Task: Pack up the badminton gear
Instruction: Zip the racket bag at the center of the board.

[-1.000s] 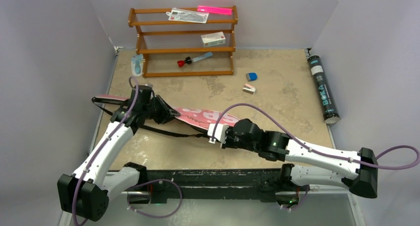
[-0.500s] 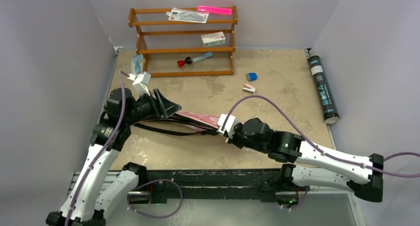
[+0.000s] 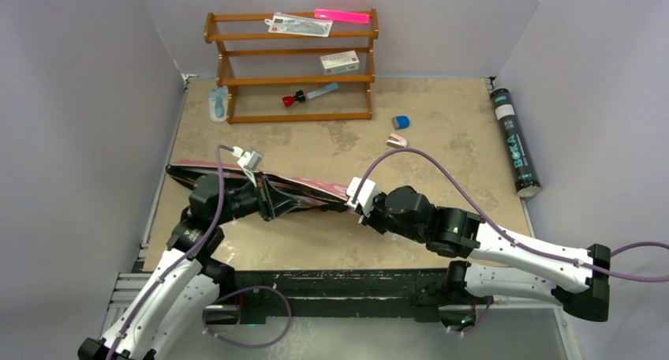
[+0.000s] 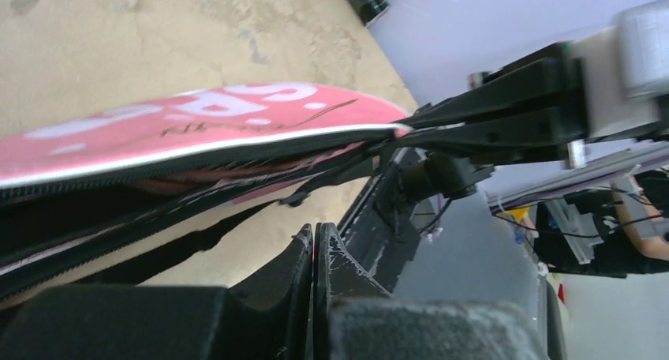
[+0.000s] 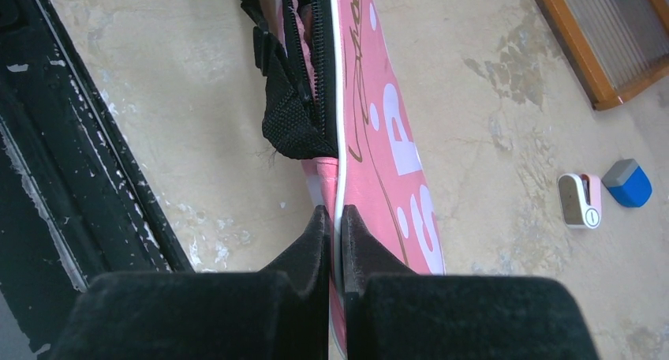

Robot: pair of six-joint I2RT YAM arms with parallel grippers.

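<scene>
While the right gripper (image 5: 334, 211) pinches one end of the pink bag (image 5: 394, 163) on the table (image 3: 473, 139), left gripper (image 4: 314, 232) is pressed together by its zipper (image 5: 319, 68), catch unclear. Keep bag taut, pull straight along the teeth.

Left gripper (image 4: 314, 248) jaws pressed together, low in frame. Pink bag (image 4: 197, 127) lies beyond; right gripper (image 4: 405, 128) pinches its far tip.

arms: left arm (image 3: 170, 277), right arm (image 3: 521, 245), white shells, black joints
cables (image 3: 410, 151): purple, one per arm, looping behind the fingers
right gripper (image 5: 334, 218): black tapered fingers
</scene>
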